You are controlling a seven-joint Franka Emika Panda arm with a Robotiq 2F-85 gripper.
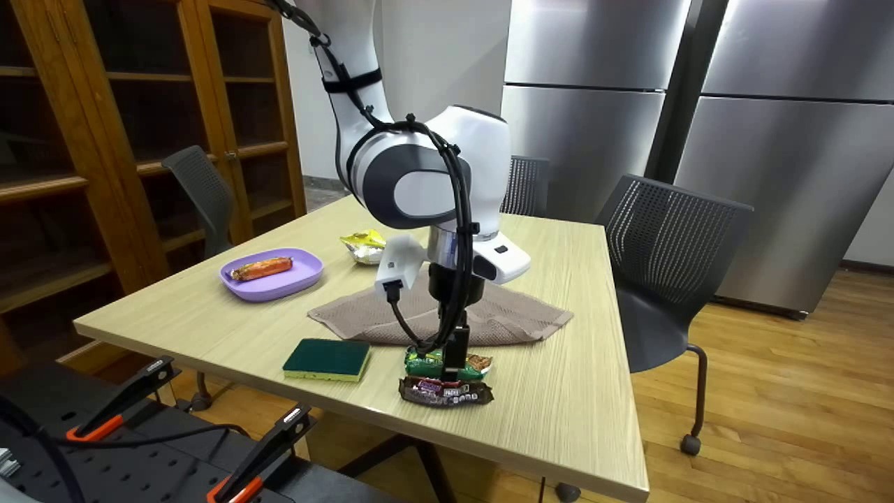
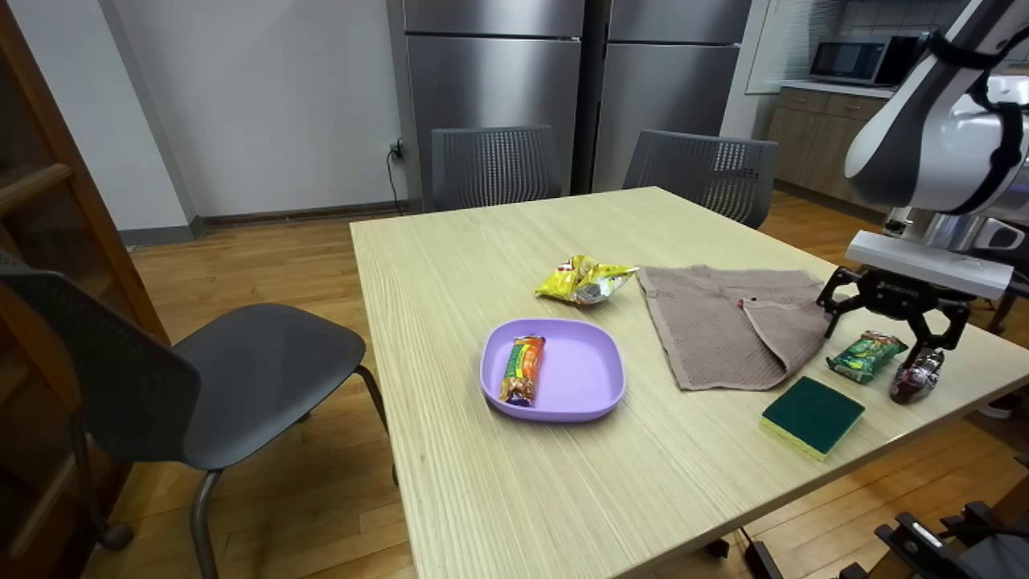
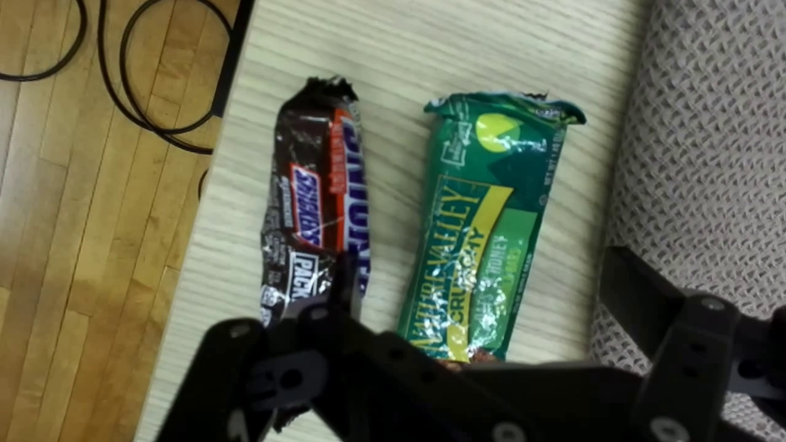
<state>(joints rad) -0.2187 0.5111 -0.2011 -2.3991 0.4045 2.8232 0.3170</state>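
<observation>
My gripper [image 3: 485, 261] stands open low over the table, jaws spread wide with nothing held. Between its fingers, below, lies a green Nature Valley bar [image 3: 466, 245]. One finger overlaps the brown Snickers wrapper [image 3: 313, 196] in the wrist view; whether it touches is unclear. The opposite finger is over the edge of the beige towel [image 3: 694, 153]. The near end of the green bar is hidden behind the gripper. In an exterior view the gripper [image 2: 871, 346] straddles the green bar [image 2: 867, 356], its nearer fingertip at the Snickers bar [image 2: 916, 379].
A green and yellow sponge [image 2: 812, 414] lies beside the two bars. Farther off sit a purple plate [image 2: 591, 362] holding an orange-wrapped bar [image 2: 524, 370], and a crumpled yellow bag [image 2: 585, 280]. The table edge [image 1: 391, 419] runs close to the Snickers bar. Chairs [image 1: 663, 279] surround the table.
</observation>
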